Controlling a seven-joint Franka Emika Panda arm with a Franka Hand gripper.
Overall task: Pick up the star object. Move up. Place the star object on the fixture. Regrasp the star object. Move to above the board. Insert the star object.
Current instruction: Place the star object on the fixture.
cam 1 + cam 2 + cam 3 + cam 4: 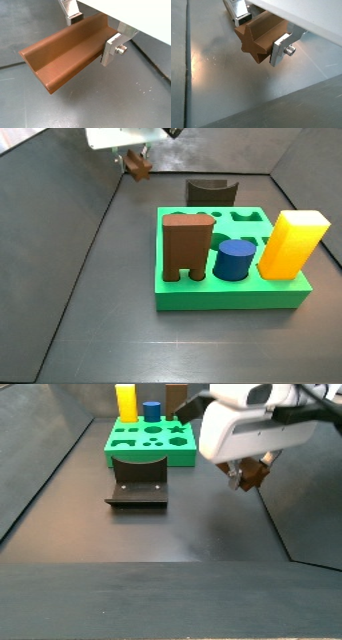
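My gripper is shut on the star object, a reddish-brown prism whose star-shaped end shows in a wrist view. The silver fingers clamp its sides. In a side view the gripper holds the star object high above the grey floor, left of and beyond the fixture. In the other side view the star object hangs right of the fixture. The green board lies on the floor and also shows in the far view.
On the board stand a tall brown two-legged block, a blue cylinder and a yellow block. Open cut-outs, one star-shaped, show at the board's far side. Grey walls enclose the floor.
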